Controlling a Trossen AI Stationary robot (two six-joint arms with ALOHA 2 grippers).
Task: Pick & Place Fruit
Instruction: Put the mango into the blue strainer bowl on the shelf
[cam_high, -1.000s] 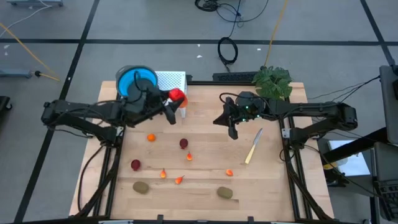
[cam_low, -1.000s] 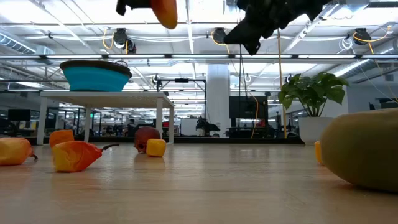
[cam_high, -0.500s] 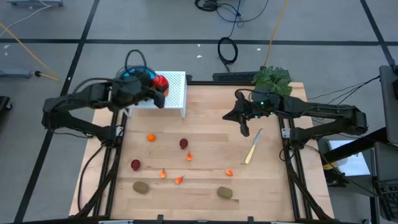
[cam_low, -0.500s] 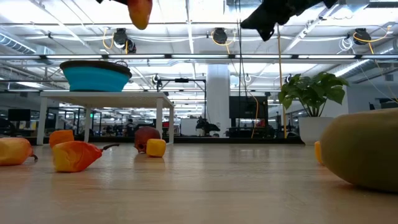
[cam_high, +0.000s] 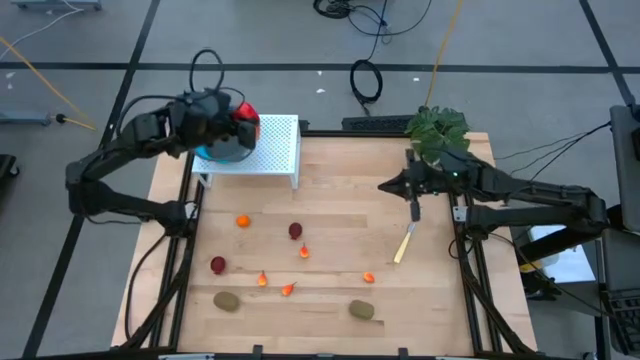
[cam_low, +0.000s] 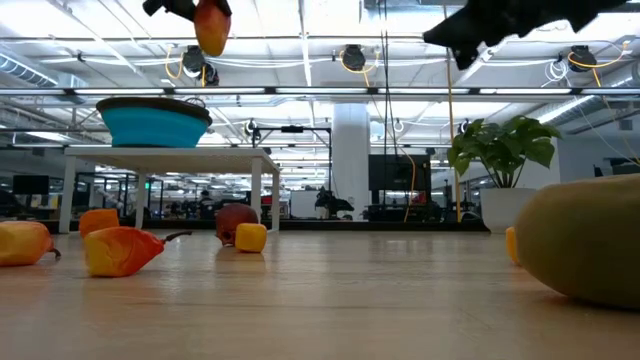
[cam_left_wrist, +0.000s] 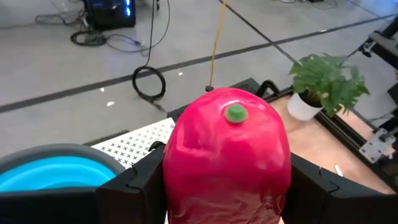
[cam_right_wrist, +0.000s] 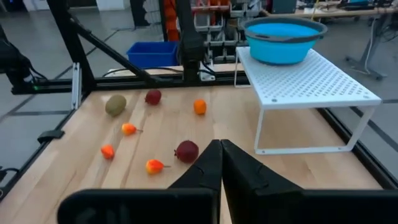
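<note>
Above the blue bowl (cam_high: 215, 150), the left pincer (cam_high: 238, 122) clamps the red fruit (cam_left_wrist: 227, 158) at its flanks; glossy, likely light, rigid, slippery. Right pincer (cam_high: 415, 210) shut, empty.

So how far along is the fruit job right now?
Nothing clearly placed yet; the blue bowl's inside is hidden. In hand: the left gripper holds the red fruit above the bowl. Left on the table: orange ball, dark red balls, orange bits, two kiwis. Right gripper draws back, shut.
</note>
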